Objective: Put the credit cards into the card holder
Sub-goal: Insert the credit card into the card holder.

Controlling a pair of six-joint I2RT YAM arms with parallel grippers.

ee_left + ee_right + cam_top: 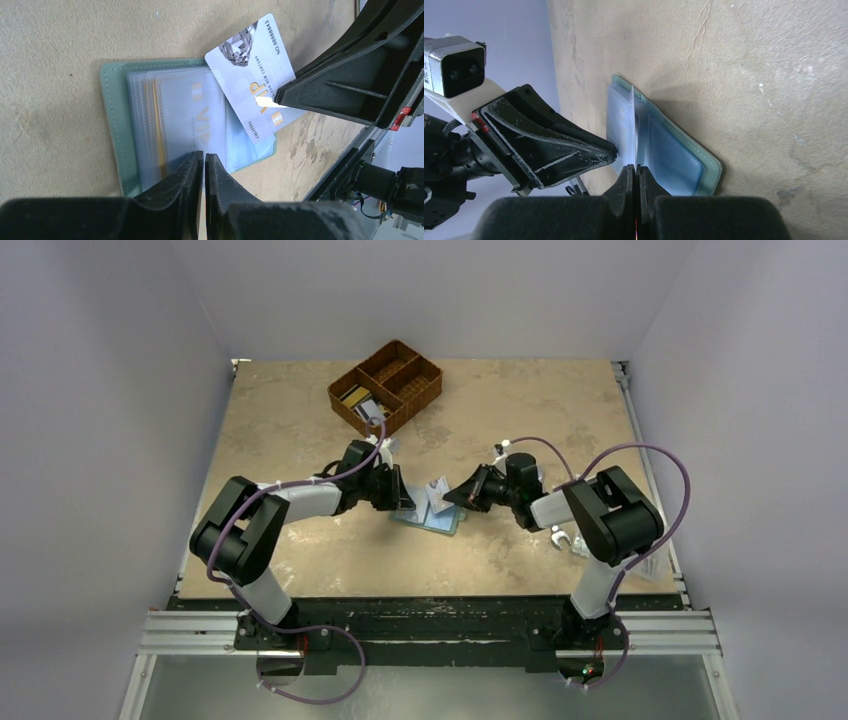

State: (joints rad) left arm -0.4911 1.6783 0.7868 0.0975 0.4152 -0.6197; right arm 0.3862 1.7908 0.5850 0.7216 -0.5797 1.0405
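Right gripper: the black two-finger right gripper [636,172] is clamped on one long edge of a white-grey plastic VIP card [247,70]. In its wrist view the card shows edge-on, straight ahead of the fingers.
Left gripper: the black left gripper [204,162] has its jaws drawn almost together at the near edge of the clear sleeves. Whether they pinch a leaf or only press it down, I cannot tell.
Card holder: the flat teal-green folding card holder [114,115] lies open on the tan mottled table [300,430] between the two grippers. One pale card is already seated in a sleeve.
Key relation: the VIP card's free long edge overlaps the sleeves on the side facing the right gripper, so the holder lies directly beyond the card from that gripper. The card's long axis sits skewed to the seated card's, so it likely needs squaring before it slides in.
Nearer arm: the right one carries the card, and the left seems placed to steady the holder.
Far end: a brown wicker three-compartment basket [420,390] stands well apart, with more cards [357,398] in one compartment.
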